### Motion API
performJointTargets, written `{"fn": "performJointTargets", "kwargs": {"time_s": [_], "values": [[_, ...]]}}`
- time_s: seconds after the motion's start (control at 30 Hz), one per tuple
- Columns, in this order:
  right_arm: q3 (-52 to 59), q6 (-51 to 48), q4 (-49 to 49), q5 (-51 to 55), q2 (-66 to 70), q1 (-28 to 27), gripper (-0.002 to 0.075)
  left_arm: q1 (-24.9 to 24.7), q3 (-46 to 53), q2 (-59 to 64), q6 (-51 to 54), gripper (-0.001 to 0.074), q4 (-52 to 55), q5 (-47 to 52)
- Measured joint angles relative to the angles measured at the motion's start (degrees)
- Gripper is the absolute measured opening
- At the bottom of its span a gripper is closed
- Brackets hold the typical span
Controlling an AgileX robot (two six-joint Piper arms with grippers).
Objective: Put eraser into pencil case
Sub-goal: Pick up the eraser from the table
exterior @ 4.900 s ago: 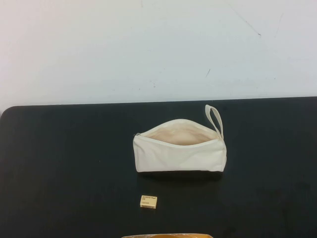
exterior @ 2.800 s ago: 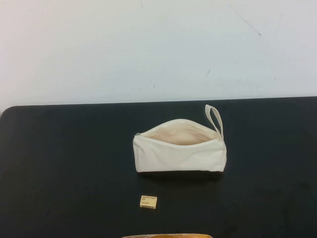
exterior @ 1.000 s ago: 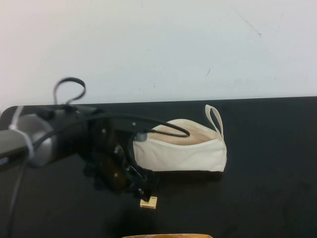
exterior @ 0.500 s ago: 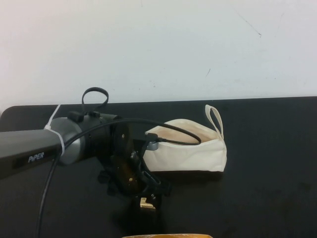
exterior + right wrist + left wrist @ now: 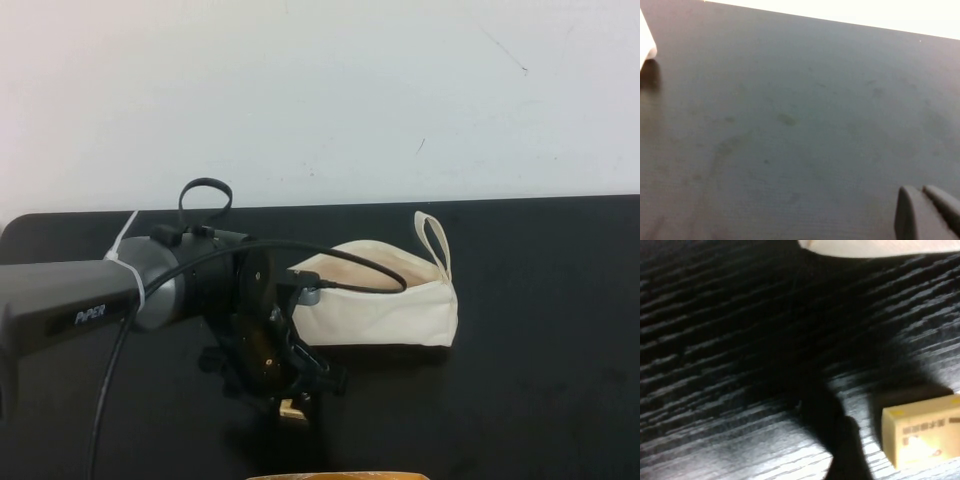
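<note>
The cream-white pencil case (image 5: 385, 300) lies on the black table (image 5: 540, 330), its zip open at the top and its loop strap (image 5: 433, 240) at the right end. The tan eraser (image 5: 294, 408) lies in front of it, partly covered by my left gripper (image 5: 297, 396), which is lowered right over it. In the left wrist view the eraser (image 5: 922, 436) lies flat on the table beside one dark finger (image 5: 840, 445), with a gap between them; the gripper is open. My right gripper (image 5: 922, 195) is out of the high view, shut and empty above bare table.
The left arm (image 5: 120, 300) and its cable (image 5: 340, 250) cross the pouch's left end. An orange-tan edge (image 5: 335, 476) shows at the table's front edge. A white wall (image 5: 320, 90) stands behind the table. A white corner (image 5: 646, 42) shows in the right wrist view.
The left arm came in from the left and lowered over the eraser; in the last half second it settled slightly, hiding more of the eraser. The pouch has not moved; the eraser has shifted slightly left.
</note>
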Motion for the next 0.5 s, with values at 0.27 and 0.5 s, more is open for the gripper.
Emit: {"fn": "performJointTargets", "kwargs": {"time_s": [0.27,0.5], "values": [[0.0,0.0,0.0,0.0,0.0,0.0,-0.0001,0.0,0.0,0.0,-0.24,0.0281,1.58,0.5],[0.0,0.0,0.0,0.0,0.0,0.0,-0.0001,-0.03,-1.02,0.0,-0.24,0.0281,2.23,4.49]]}}
